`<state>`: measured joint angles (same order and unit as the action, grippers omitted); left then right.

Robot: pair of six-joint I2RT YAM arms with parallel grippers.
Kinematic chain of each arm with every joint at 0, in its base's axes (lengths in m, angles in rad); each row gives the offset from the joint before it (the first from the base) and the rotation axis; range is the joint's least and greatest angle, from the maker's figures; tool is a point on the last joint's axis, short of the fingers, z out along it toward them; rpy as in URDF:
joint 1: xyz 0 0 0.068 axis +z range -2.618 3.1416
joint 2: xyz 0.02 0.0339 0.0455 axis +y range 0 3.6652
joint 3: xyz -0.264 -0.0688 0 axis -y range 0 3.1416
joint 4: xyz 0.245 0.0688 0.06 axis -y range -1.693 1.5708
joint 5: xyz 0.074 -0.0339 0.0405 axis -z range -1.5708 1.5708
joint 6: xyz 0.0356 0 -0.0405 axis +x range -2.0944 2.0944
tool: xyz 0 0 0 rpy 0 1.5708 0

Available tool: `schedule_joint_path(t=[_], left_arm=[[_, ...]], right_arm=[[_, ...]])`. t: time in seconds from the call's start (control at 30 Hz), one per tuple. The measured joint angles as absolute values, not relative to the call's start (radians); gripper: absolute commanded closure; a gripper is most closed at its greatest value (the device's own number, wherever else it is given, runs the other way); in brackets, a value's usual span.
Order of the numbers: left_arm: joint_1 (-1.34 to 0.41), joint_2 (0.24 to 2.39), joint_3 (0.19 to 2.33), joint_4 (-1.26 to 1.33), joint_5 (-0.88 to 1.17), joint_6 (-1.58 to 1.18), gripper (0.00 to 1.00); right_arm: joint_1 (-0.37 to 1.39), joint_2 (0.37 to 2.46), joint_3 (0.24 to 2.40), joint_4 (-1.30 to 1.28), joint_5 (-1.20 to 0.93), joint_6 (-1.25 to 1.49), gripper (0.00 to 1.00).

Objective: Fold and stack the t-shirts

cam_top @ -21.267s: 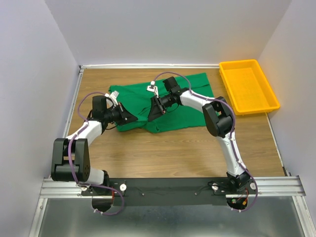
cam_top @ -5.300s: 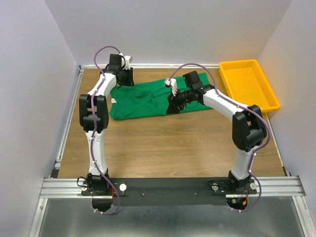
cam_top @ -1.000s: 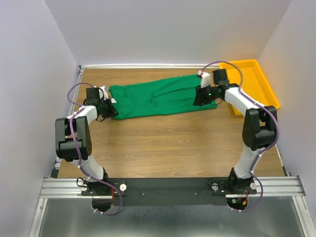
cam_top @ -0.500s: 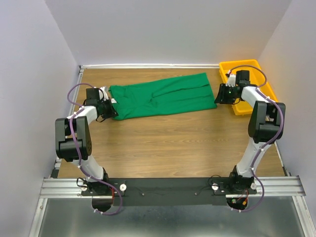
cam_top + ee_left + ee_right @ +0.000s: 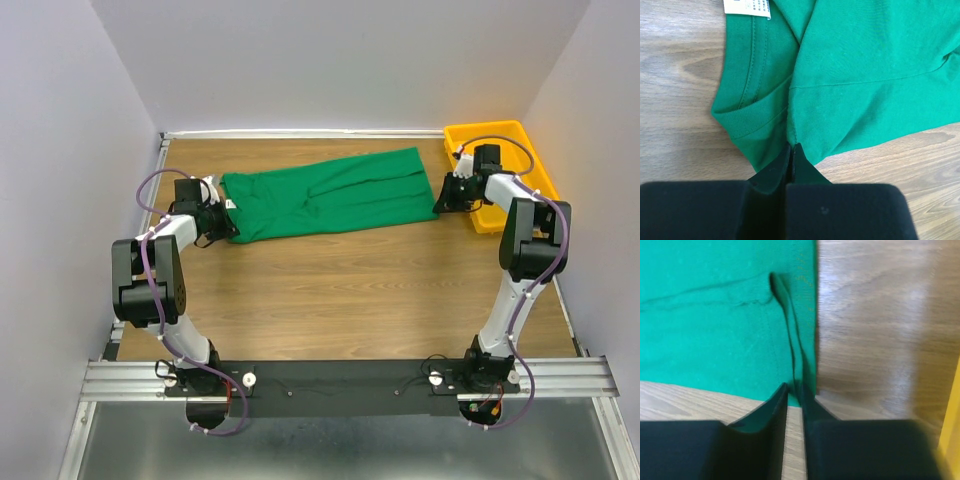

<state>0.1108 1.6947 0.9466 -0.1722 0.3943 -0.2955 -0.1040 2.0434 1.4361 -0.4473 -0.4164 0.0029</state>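
Across the far half of the brown wood-grain tabletop [image 5: 340, 290]: one solid emerald-green short-sleeved cotton t-shirt [image 5: 325, 193], spread flat as a long band running left to right, collar end at the left, hem end at the right, right end slightly farther back than the left. Shallow creases along the length. Small white printed neck label [image 5: 747, 7] at the collar end, inside the ribbed neckband [image 5: 747, 90], facing up.

At the collar end: left gripper [image 5: 791, 150], black fingers pressed together, clamped on the folded edge of the t-shirt just beside the neckband where a shoulder seam meets the fold. Cloth drawn into a point at the fingertips, low over the wood.

At the hem end: right gripper [image 5: 795, 392], black fingers drawn close with only a thin slot between them, pinching a raised pleat of the t-shirt at its near right corner. Pleat standing up from the flat cloth and running into the slot. Wrist picture blurred.

Just right of the right gripper, in the far right corner of the tabletop: yellow rectangular plastic tray [image 5: 485, 127], apart from the t-shirt, part of its left side hidden by the right arm.

Along the near edge: silver aluminium rail [image 5: 120, 378] bearing both arm bases.
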Motion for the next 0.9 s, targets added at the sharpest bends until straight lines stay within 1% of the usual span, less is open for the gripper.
schedule_joint_path(t=[0.1,0.17,0.33,0.43,0.6,0.9], left_arm=[[0.111,1.695,0.946,-0.172,0.394,-0.295,1.00],[0.111,1.695,0.946,-0.172,0.395,-0.295,1.00],[0.111,1.695,0.943,-0.171,0.394,-0.296,1.00],[0.117,1.695,0.931,-0.169,0.394,-0.296,1.00],[0.161,1.692,0.889,-0.169,0.393,-0.300,1.00],[0.206,1.687,0.883,-0.181,0.393,-0.302,1.00]], right_arm=[[-0.104,2.043,1.436,-0.448,-0.433,-0.005,0.96],[-0.104,2.043,1.436,-0.448,-0.442,-0.009,0.99],[-0.104,2.043,1.435,-0.448,-0.442,-0.014,0.99],[-0.104,2.041,1.431,-0.448,-0.405,-0.017,1.00],[-0.114,2.037,1.420,-0.448,-0.355,-0.017,0.99],[-0.121,2.037,1.405,-0.447,-0.350,-0.017,0.99]])
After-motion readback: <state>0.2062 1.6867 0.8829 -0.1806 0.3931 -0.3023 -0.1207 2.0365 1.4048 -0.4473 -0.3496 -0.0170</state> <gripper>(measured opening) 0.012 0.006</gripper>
